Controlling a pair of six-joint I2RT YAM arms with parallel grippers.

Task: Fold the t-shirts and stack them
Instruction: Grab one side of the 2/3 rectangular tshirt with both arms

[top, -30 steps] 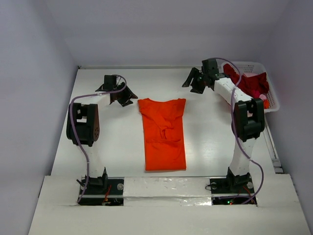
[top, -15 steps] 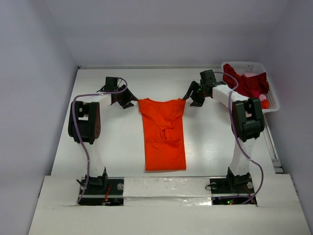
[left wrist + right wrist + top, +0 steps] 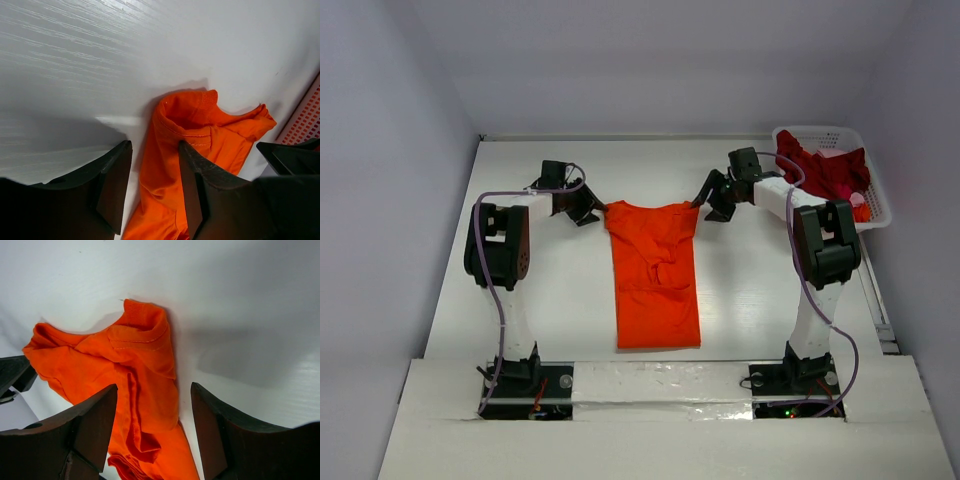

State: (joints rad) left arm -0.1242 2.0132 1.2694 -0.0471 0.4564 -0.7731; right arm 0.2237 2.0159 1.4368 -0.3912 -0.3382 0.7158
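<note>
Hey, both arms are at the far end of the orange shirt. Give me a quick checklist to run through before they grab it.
1. Left gripper open: ok, jaws stand apart around one far corner of the orange t-shirt.
2. Right gripper open: ok, jaws stand apart around the other far corner.
3. Both low enough to pinch the cloth: cannot tell.
4. Shirt lying flat: not ok, a bunched crease sits mid-shirt and the far corners are rumpled.
5. Red t-shirt out of the way: ok, heaped in the basket.
</note>
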